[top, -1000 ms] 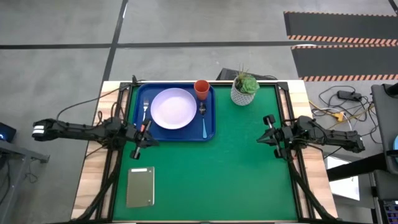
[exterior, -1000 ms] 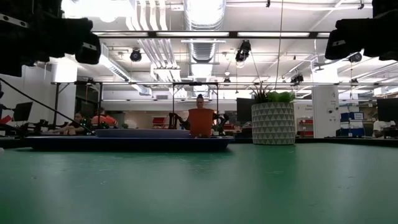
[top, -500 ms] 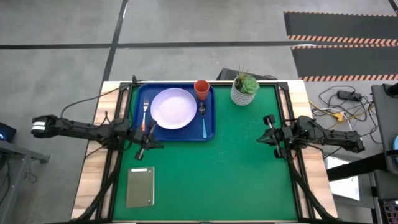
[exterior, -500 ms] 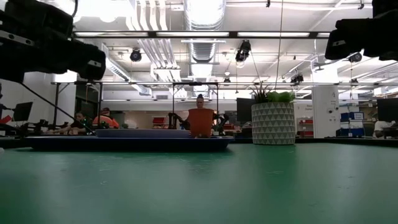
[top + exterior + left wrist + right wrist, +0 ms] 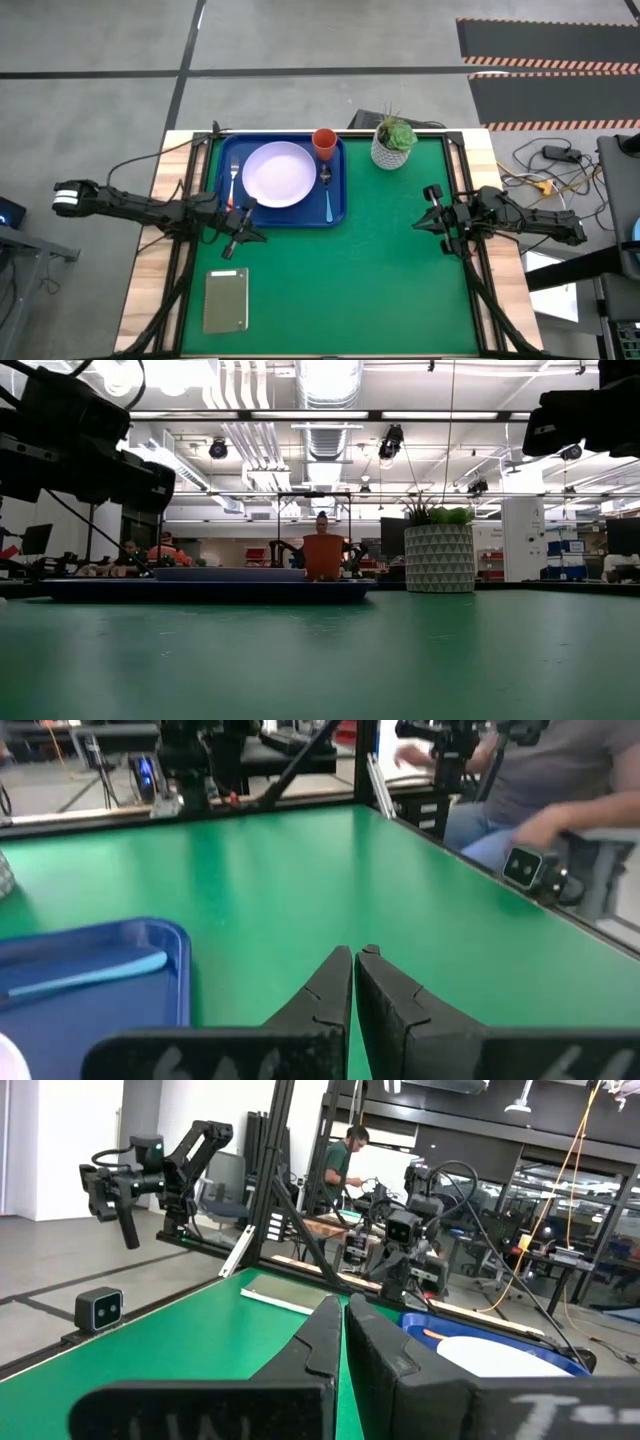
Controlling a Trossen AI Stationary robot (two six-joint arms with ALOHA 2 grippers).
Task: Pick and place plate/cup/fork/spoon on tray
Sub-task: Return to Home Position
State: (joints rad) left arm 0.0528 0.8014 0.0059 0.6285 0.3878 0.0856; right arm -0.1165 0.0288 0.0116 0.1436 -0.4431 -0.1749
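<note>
The dark blue tray [image 5: 338, 205] lies at the table's far left. On it rest the pale lavender plate [image 5: 279, 174], the orange-red cup [image 5: 324, 142] standing at the far right corner, the fork [image 5: 233, 178] left of the plate and the blue-handled spoon [image 5: 327, 197] right of it. The spoon's handle also shows in the left wrist view [image 5: 90, 975]. My left gripper [image 5: 243, 226] is shut and empty, just beyond the tray's near left corner. My right gripper [image 5: 428, 208] is shut and empty at the table's right.
A white pot with a green plant [image 5: 393, 145] stands at the far edge, right of the tray. A grey-green slab [image 5: 226, 299] lies near the front left. Bare green mat [image 5: 350, 280] spreads between the arms. A person [image 5: 540, 780] sits beyond the table.
My left gripper has stayed by the tray's near left corner, and it has come lower. The fork stays on the tray beside the plate.
</note>
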